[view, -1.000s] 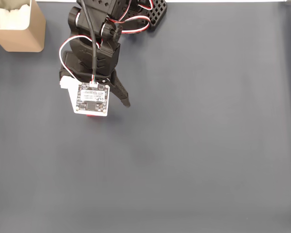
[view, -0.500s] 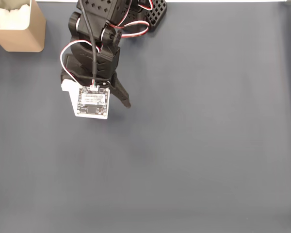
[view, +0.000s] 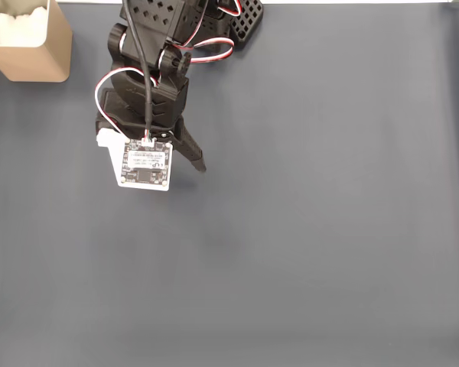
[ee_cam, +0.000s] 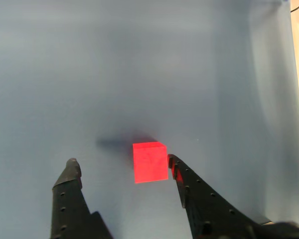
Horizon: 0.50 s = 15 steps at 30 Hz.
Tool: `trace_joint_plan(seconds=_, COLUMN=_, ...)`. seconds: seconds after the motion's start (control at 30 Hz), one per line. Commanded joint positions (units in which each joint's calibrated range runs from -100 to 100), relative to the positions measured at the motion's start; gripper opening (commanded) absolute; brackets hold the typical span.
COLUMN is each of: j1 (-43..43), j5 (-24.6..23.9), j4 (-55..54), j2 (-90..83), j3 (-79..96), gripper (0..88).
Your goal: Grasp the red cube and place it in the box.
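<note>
In the wrist view the hand (ee_cam: 123, 165) is reaching out over the table (ee_cam: 139, 64) with its two black fingers spread wide. The cube (ee_cam: 150, 162) is sitting on the table between the fingertips, off centre: its right face is lying just beside the right fingertip (ee_cam: 174, 165), touching or nearly so, I cannot tell which, while the left fingertip (ee_cam: 72, 167) is standing well apart from it. The cube is resting flat and casting a dark shadow toward the left behind it. Nothing is being held.

In the fixed view the arm (view: 149, 69) is stretching down from the top edge of the table (view: 306, 229), left of centre, with a white camera board (view: 146, 164) riding on its wrist and covering the spot under the hand; one black finger (view: 191, 149) is sticking out to the right of the board. Farther off, the box (view: 29, 38) is standing in the top left corner of the table, with white material showing inside it, well apart from the arm.
</note>
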Motion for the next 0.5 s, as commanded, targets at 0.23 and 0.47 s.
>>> trace_joint_plan(seconds=0.23, j1=-0.9, j5=-0.8, j4=-1.5, j2=1.0, j3=-0.7, gripper=40.3)
trace_joint_plan(seconds=0.47, j1=-1.1, j5=-0.9, j4=-2.0, j2=1.4, j3=-0.7, gripper=40.3)
